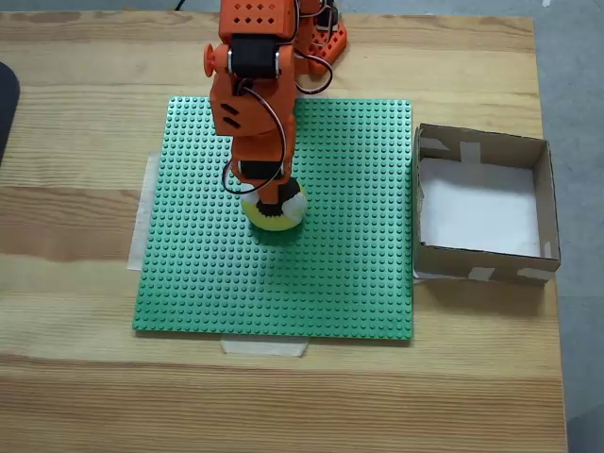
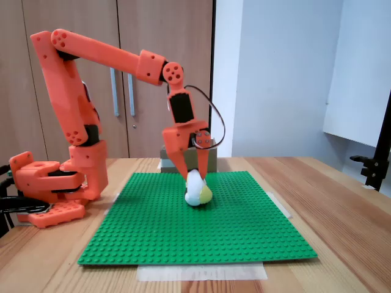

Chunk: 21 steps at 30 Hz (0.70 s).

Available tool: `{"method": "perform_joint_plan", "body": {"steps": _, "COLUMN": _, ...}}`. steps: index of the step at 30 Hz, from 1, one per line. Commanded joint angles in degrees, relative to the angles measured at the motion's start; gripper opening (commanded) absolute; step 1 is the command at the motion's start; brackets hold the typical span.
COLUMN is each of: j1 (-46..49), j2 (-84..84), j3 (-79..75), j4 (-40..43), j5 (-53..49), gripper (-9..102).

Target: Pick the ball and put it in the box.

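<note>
Resting on the green studded baseplate (image 1: 330, 274), the ball (image 1: 275, 209) is clasped by the orange gripper (image 2: 194, 182), the box (image 1: 545, 203) set just beside the baseplate's right edge in a fixed view.

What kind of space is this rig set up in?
Probably an office or lab bench, not a home. A wooden table carries a taped-down green studded baseplate, with wooden cabinet doors and a plain white wall behind, and a black stand at the side.
</note>
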Motion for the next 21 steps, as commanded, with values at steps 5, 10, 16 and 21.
{"method": "perform_joint_plan", "body": {"steps": 5, "j1": -1.0, "j2": 0.7, "j3": -4.3, "j4": 1.6, "j5": 1.3, "gripper": -1}}
{"method": "perform_joint_plan", "body": {"steps": 10, "j1": -3.1, "j2": 0.8, "j3": -9.5, "j4": 4.4, "j5": 2.2, "gripper": -1}}
{"method": "perform_joint_plan", "body": {"steps": 16, "j1": -6.0, "j2": 1.2, "j3": -17.1, "j4": 7.9, "j5": 3.4, "gripper": -1}}
{"method": "perform_joint_plan", "body": {"steps": 21, "j1": -9.8, "j2": 1.2, "j3": -25.1, "j4": 11.6, "j5": 4.3, "gripper": -1}}
